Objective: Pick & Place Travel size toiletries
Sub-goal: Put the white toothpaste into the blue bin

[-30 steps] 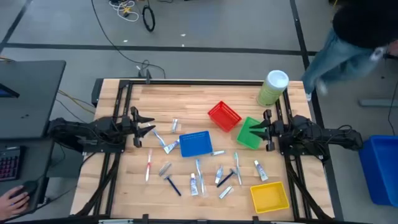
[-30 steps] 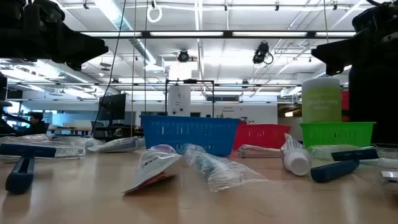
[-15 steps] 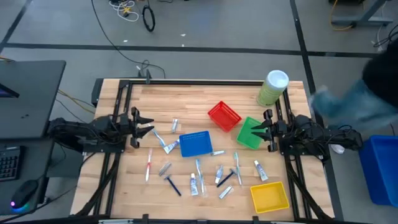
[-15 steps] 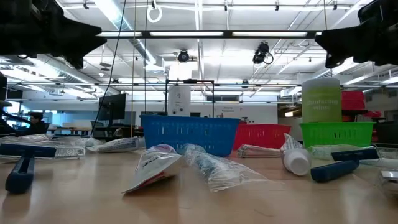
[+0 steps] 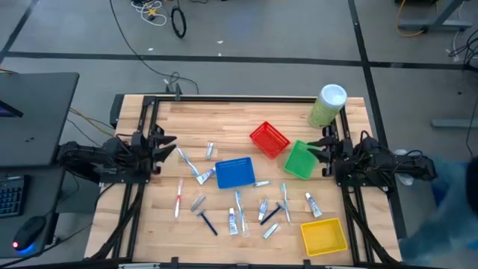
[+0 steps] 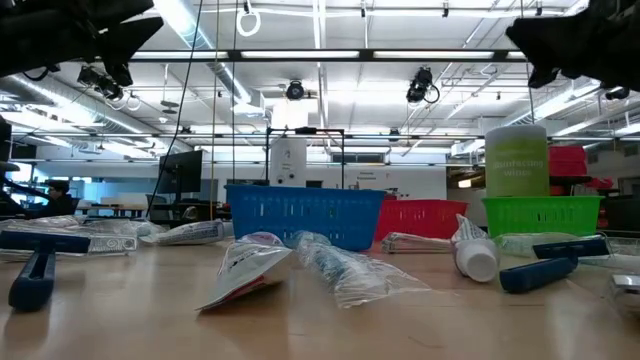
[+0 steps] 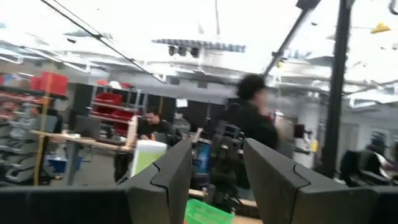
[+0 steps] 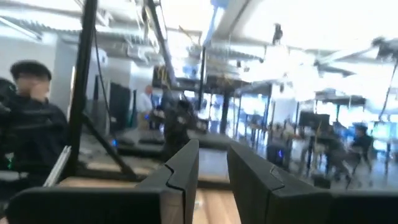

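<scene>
The travel size toiletries lie scattered on the wooden table's near middle: a white tube, a dark blue razor, a red-handled toothbrush, a pale blue toothbrush and several more. In the low view a razor and a tube lie flat in front. My left gripper hangs open above the table's left side. My right gripper hangs open beside the green basket. Both point level toward the middle, well above the items.
A blue basket stands mid-table, a red one behind it and a yellow one at the near right corner. A pale-green cylinder with a white lid stands at the far right. The table's far left part is bare wood.
Both grippers have risen and tipped upward, moving higher in the low view's upper corners. The left one has drawn back slightly toward the table's left edge. A person has walked away past the table's right side. The toiletries have not moved.
</scene>
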Controlling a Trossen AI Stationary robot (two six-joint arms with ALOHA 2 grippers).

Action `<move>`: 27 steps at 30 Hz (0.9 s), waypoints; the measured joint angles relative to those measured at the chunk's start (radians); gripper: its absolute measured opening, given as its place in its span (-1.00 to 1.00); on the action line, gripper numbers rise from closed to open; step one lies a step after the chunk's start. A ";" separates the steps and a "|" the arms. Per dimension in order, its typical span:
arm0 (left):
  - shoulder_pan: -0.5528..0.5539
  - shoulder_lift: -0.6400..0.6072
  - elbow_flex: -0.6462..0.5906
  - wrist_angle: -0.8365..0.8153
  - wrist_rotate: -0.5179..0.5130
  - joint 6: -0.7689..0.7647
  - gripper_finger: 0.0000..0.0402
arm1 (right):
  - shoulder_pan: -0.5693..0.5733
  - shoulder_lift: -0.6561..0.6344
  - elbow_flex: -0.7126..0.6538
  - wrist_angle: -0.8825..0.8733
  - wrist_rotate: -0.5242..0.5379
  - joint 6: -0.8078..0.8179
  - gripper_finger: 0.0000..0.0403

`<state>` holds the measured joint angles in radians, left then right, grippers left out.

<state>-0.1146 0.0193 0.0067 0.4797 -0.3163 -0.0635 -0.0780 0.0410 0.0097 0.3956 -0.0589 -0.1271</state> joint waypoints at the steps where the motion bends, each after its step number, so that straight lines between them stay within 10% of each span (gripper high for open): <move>1: 0.000 0.000 0.000 -0.002 -0.010 -0.007 -0.24 | 0.000 0.000 0.000 0.018 -0.021 0.018 -0.54; 9: 0.000 0.000 0.000 -0.048 -0.015 -0.063 -0.24 | 0.000 -0.001 0.000 0.047 -0.050 0.081 -0.53; 18: 0.001 0.008 0.017 -0.033 -0.118 -0.090 -0.24 | 0.000 0.082 0.000 0.307 0.542 0.034 -0.53; 27: 0.013 0.159 0.031 0.158 -0.136 -0.020 -0.24 | -0.023 0.421 0.061 0.592 0.316 0.038 -0.53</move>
<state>-0.1021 0.1788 0.0378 0.6378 -0.4519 -0.0837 -0.1006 0.4619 0.0706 0.9874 0.2571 -0.0893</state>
